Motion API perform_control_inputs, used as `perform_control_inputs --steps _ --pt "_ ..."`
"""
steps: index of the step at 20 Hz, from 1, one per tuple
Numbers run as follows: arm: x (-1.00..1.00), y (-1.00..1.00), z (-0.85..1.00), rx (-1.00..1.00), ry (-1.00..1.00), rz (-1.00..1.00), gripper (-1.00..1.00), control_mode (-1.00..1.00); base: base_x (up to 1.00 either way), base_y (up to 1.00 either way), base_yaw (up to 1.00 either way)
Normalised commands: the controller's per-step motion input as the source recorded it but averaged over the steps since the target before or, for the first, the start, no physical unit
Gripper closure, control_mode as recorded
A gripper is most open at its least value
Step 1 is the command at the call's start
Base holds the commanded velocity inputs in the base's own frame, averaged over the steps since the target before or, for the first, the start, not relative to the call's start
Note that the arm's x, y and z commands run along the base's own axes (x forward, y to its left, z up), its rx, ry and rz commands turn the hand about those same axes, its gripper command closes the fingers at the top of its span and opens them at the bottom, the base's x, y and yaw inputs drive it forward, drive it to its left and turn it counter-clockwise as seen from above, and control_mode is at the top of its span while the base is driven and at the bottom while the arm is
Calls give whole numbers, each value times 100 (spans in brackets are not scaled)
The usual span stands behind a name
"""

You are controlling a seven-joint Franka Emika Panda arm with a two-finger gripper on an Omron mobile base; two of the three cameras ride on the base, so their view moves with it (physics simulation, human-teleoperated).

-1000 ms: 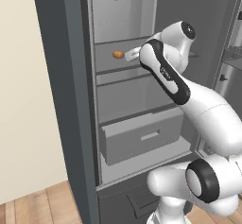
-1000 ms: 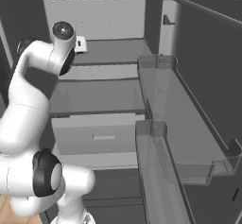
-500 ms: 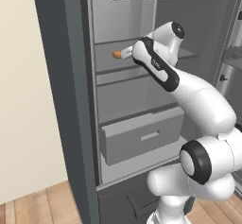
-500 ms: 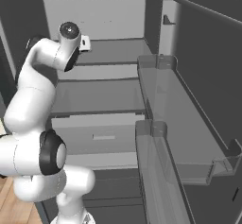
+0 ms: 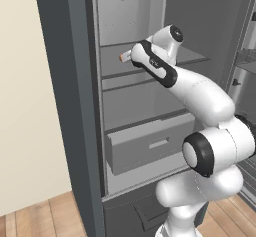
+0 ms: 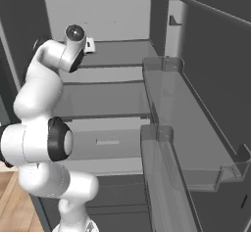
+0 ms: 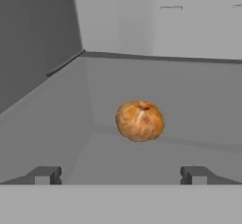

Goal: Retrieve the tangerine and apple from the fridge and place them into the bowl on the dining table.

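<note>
Left base view: the fridge [image 5: 75, 106] stands open, light grey inside. On its upper shelf [image 5: 120, 66] a sliver of the tangerine [image 5: 121, 58] shows at about 9 o'clock of the arm's [image 5: 200, 93] wrist, which covers the rest of the fruit. Below, the drawer [image 5: 150, 148] is shut; what it holds cannot be made out. Compared with a second ago, the wrist has pushed further left and deeper into the shelf space, so less of the fruit is visible.

Right base view: the arm [image 6: 44, 79] reaches in from 9 o'clock toward the upper shelf [image 6: 122, 55]. The clear door bins [image 6: 186, 128] at 3 o'clock show nothing inside. The elbow has risen and swung inward since the earlier frame.

Hand view: the gripper [image 7: 120, 175] has its jaws spread fully wide and holds nothing. The tangerine [image 7: 140, 120] sits on the shelf floor [image 7: 61, 124] at 12 o'clock of the fingertips [image 7: 43, 175], ahead of them and not touching, nearer the right one
</note>
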Motion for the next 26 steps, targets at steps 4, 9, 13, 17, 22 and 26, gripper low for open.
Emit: perform_control_inputs --steps 4,9,13,17,22,26 --pt "56 2 -6 0 0 0 -100 -100 0 0 0" --pt "54 4 -7 0 0 0 -100 -100 0 0 0" --pt "43 6 -10 0 0 0 -100 -100 0 0 0" --pt "34 9 -13 0 1 0 -100 -100 0 0 0" --pt "11 10 -14 0 4 0 -100 -100 0 0 0" --pt "1 6 -17 0 7 0 -100 -100 0 0 0"
